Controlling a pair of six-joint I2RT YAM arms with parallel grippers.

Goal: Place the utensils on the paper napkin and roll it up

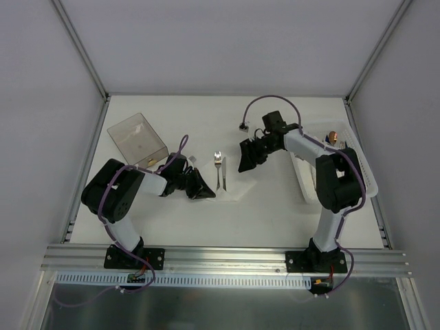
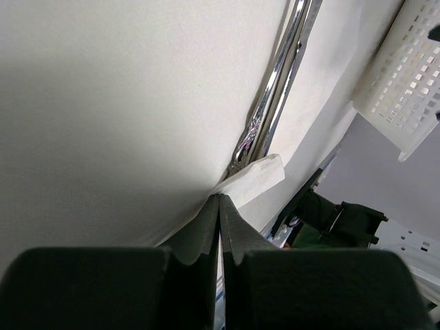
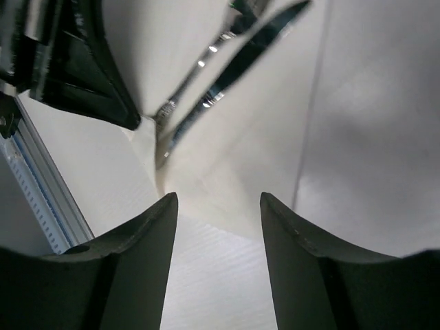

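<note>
You have the utensils (image 1: 219,170) lying on the paper napkin (image 1: 234,187) at the middle of the table (image 1: 275,220). A fork (image 1: 217,159) and a knife (image 1: 223,177) lie side by side, running near to far and touching or very nearly so. In the left wrist view the two shafts (image 2: 275,89) press close together on the white sheet. The napkin lies mostly flat, but its near-left corner (image 2: 261,175) curls up. Your left gripper (image 1: 203,191) sits there, its fingers (image 2: 206,227) pressed tight together with the paper edge pinched between them. Your right gripper (image 1: 245,159) is at the far-right side of the napkin, just beside the fork's head. Its fingers (image 3: 155,254) are spread apart with nothing between them, and the napkin (image 3: 240,172) and both utensils (image 3: 234,62) show past their tips. Further out, a clear plastic box (image 1: 137,137) stands at the far left of the table. A white perforated tray (image 1: 364,172) runs along the right side behind the right arm, with a small gold-coloured item (image 1: 333,137) at its far end.
</note>
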